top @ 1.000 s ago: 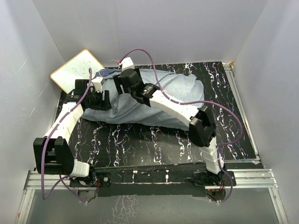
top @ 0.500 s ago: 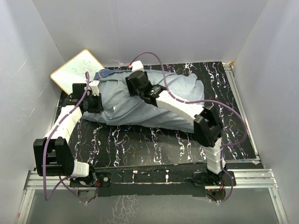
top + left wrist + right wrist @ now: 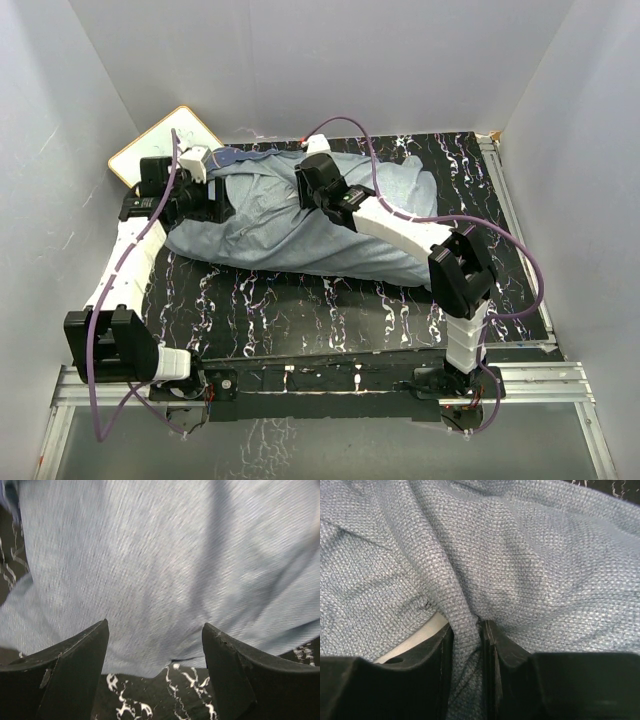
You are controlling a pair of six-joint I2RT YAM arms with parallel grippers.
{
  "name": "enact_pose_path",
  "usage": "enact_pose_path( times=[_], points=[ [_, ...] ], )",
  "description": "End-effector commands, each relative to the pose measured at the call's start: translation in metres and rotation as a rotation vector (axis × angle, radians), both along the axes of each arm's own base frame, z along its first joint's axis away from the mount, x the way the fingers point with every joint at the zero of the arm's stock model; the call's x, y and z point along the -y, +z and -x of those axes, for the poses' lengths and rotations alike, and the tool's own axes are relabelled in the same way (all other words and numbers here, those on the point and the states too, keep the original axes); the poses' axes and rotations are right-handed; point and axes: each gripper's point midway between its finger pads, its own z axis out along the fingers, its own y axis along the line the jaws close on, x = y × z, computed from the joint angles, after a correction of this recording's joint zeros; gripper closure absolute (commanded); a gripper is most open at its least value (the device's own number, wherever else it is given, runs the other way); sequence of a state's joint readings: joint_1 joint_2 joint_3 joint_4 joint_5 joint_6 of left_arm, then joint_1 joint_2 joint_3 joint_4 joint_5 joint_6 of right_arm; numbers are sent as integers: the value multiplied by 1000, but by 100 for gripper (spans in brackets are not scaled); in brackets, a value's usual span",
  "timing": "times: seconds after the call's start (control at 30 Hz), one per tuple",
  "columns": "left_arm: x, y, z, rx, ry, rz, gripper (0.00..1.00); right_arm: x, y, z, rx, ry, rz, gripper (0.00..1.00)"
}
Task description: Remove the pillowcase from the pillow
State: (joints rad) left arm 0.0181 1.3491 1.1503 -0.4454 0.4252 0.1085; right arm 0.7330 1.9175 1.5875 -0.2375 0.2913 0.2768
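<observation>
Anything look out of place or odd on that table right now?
The white board leans askew in the far left corner, at the black tabletop's edge. The pillowcase lies rumpled, pale reverse outward, one fold pinched in the right claw.

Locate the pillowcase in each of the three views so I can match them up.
Top external: the pillowcase lies across the far half of the black, white-veined tabletop.
Left wrist: it fills most of the frame, beyond the open left claw.
Right wrist: it fills the frame; the right claw pinches a fold.
Shared landmark: that tabletop, at the left wrist view's bottom edge and the right wrist view's top right corner.
</observation>
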Motion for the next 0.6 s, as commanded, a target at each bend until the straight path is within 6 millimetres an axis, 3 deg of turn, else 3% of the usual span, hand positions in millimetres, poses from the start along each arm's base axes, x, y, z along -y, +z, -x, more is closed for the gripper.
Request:
enact_pose_path(
  times=[0.0,0.17,0.27,0.4,0.47,0.53,0.57],
  points=[
    [34,37,-1,54,-113,94,25,-9,-42,29,-141,62,-19,71],
    [50,22,-12,21,-157,78,25,-2,-54,44,-182,61,-27,72],
    [49,2,-10,-9,-179,13,25,5,-60,58,-197,62,-28,72],
    [38,-29,0,-45,-175,-74,25,8,-48,74,-163,77,-63,72],
    [35,-38,7,-50,-183,-102,28,9,-32,80,-127,86,-83,72],
    [28,-47,12,-41,-178,-146,35,9,-24,86,-106,91,-90,72],
    [24,-46,11,-22,-167,-167,43,9,-17,89,-93,95,-100,71]
  ],
)
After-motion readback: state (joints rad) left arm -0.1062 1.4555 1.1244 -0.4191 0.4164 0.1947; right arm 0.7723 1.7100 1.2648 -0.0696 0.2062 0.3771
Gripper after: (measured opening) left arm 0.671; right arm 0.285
